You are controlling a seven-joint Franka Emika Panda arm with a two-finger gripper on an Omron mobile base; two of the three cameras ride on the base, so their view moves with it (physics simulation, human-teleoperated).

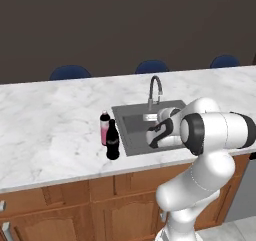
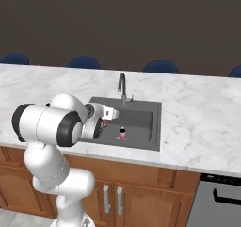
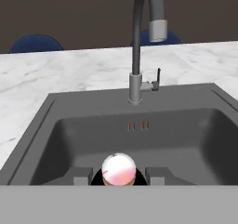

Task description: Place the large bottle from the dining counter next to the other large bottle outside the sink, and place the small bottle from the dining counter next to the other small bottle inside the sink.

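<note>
Over the sink (image 3: 56, 121), claw (image 3: 119, 175) apparently grips small bottle (image 3: 119, 168).

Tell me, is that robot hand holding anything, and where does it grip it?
Yes: the fingers are closed on a small bottle, one on each side just below its pale top, above the sink.

Counter (image 1: 45, 125): white-grey marble, faint grey veining; base cabinets (image 1: 75, 205) brown wood. Sink (image 2: 141, 120): dark grey basin; faucet (image 1: 155, 87) grey chrome. Left of sink: black bottle (image 1: 113, 141), small white label; just behind it pink-red bottle (image 1: 104, 127), pale cap. In basin: small bottle (image 2: 123, 133), pink-red, dark top. Between fingertips: pale pink-white rounded top (image 3: 119, 168). Far side: dark blue chairs (image 1: 70, 72). Wall dark brown.
</note>
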